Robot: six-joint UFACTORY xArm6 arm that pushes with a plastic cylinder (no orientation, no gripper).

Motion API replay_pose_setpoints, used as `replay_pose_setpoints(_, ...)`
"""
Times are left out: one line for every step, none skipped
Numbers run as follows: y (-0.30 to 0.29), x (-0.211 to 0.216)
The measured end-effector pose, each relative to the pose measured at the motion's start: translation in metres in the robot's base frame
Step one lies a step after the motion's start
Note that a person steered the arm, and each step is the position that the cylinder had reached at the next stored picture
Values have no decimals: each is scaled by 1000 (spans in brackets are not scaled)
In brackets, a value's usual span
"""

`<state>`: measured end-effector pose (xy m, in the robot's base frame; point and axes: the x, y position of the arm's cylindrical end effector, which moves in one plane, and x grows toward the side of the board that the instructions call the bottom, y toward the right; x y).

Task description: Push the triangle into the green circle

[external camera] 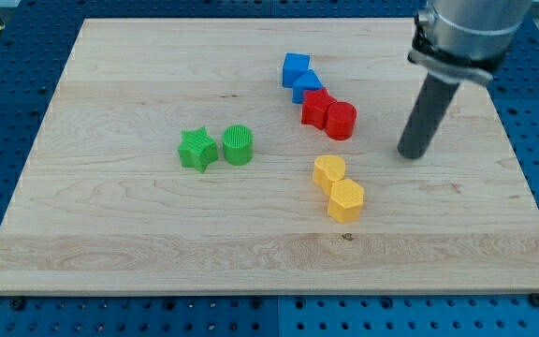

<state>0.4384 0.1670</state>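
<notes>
Nothing is being pushed yet: the bare, empty tool tip point(412, 153) is being held right of the red blocks point(329, 113), well apart from the green circle point(238, 144).

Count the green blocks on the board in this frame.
2. A green star sits left of the board's centre, and a green circle is right beside it on the view's right. None appears hidden.

My tip point(412, 153) at view's right, rod upright, resting low.
</notes>
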Motion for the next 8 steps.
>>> replay_pose_setpoints(-26,-51)
replay_pose_setpoints(-58,-82)
replay_pose_setpoints(-60,-83)
replay_pose_setpoints(-74,-83)
replay_pose_setpoints(-86,-83)
replay_pose_setpoints(-100,-85)
replay_pose_setpoints(-115,-90)
replay_pose_setpoints(-121,-91)
